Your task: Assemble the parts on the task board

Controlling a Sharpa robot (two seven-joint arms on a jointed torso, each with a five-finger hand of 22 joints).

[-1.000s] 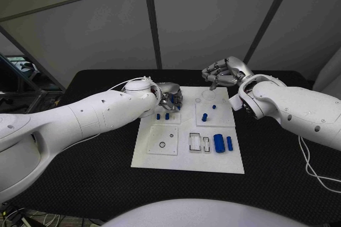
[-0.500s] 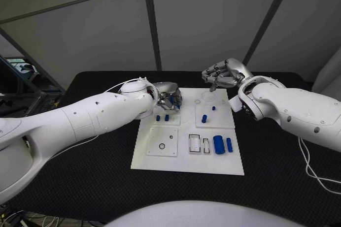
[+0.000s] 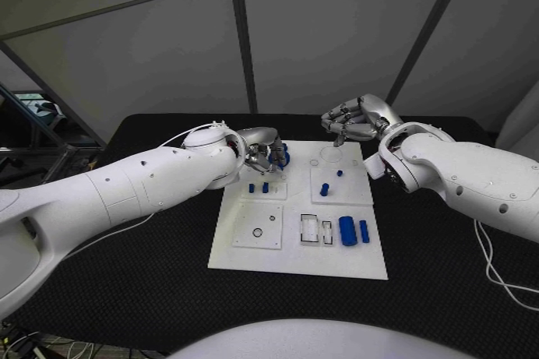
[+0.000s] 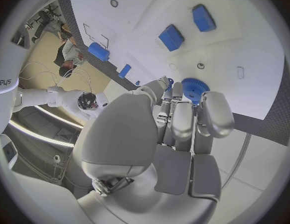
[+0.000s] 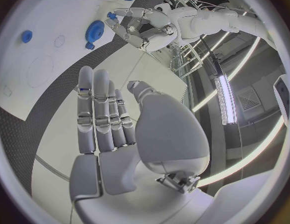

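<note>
Left wrist view: "upys" lettering beside left hand with blue gear.

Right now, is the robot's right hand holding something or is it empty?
Empty. In the right wrist view the right silver hand has its fingers stretched out straight with nothing between them, above the table near the white task board.

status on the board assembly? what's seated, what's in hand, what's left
Early. Seated: several small blue pegs stand upright on the task board. In hand: the left hand holds a blue gear over the board's far end. The right hand hovers empty. Left: blue cylinders lying loose near the slots.
</note>
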